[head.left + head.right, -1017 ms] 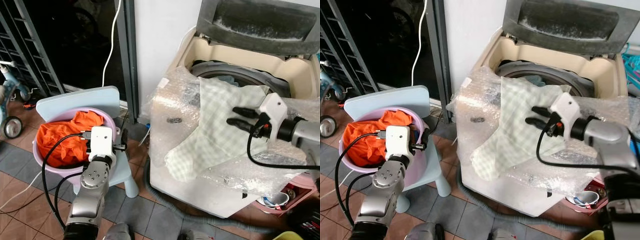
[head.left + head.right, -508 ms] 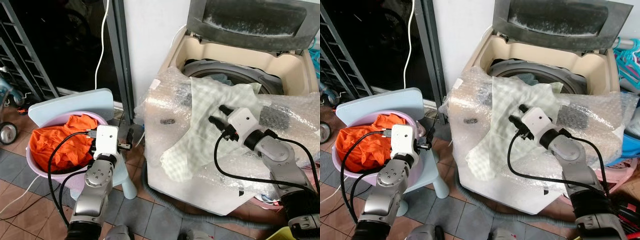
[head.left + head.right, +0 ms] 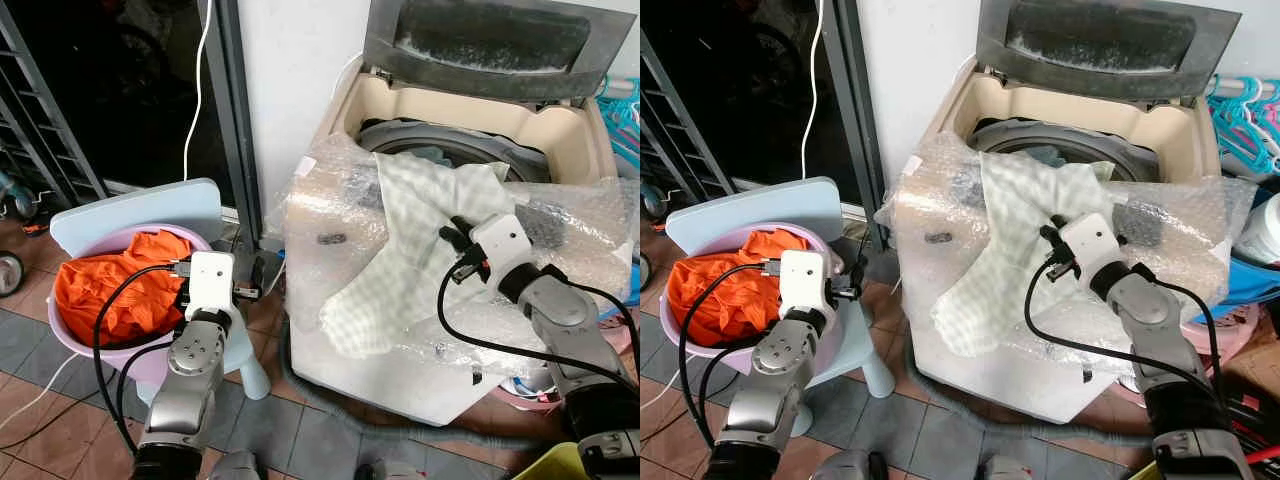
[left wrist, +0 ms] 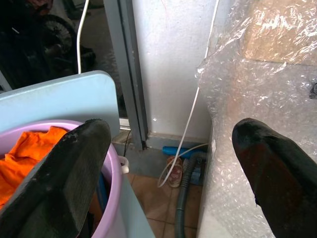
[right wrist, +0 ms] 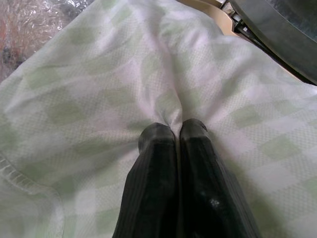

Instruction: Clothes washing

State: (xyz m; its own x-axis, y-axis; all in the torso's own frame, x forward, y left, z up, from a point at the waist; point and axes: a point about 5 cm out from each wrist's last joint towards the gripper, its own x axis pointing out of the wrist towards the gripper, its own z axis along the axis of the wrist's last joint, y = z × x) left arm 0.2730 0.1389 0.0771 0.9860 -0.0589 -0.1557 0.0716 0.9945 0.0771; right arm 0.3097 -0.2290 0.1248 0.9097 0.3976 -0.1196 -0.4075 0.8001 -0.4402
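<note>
Head views: green-checked cloth (image 3: pixel 400 250) drapes over the washing machine (image 3: pixel 560 130) front rim, one end at the edge of the drum opening, rest hanging down the bubble wrap (image 3: pixel 330 215); right gripper (image 3: pixel 452 232) sits on it near the rim, left gripper (image 3: pixel 262 272) idle between orange laundry basin (image 3: pixel 75 345) and machine. Left wrist view: fingers (image 4: pixel 74 173) spread wide, empty. Right wrist view: fingers (image 5: pixel 156 168) pinched together on a cloth fold, so lift high before swinging to the drum, or the hanging end drags the wrap.

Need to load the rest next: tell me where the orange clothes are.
The orange clothes lie in the lilac basin on the pale blue chair, on the robot's left, beside the left gripper and left of the bubble-wrapped washing machine.
</note>
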